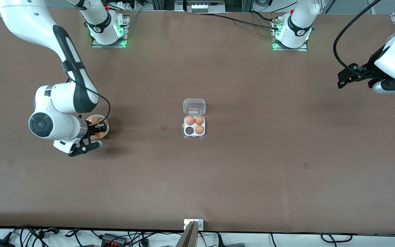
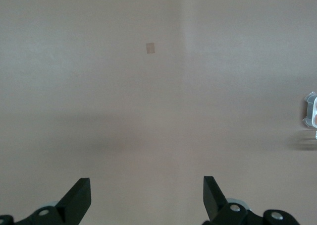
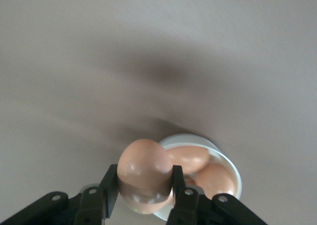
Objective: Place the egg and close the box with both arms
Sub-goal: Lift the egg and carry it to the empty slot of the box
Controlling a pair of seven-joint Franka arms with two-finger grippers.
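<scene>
My right gripper [image 3: 144, 179] is shut on the egg [image 3: 142, 166], an orange-brown one pinched between both fingers, right at the rim of a round white bowl [image 3: 234, 169]. In the front view this gripper [image 1: 98, 129] is over that bowl [image 1: 106, 133], toward the right arm's end of the table. The box [image 1: 194, 136] sits mid-table with its clear lid [image 1: 194, 106] folded back. Three of its cells hold eggs and one cell [image 1: 189, 130] is bare. My left gripper [image 1: 342, 79] waits, raised at the left arm's end, open [image 2: 147, 195] over bare table.
Two more eggs [image 3: 208, 175] lie in the bowl. A corner of the box [image 2: 311, 111] shows at the edge of the left wrist view. Small dark patches [image 1: 164, 127] mark the brown tabletop. A metal bracket [image 1: 193, 224] sits on the table edge nearest the front camera.
</scene>
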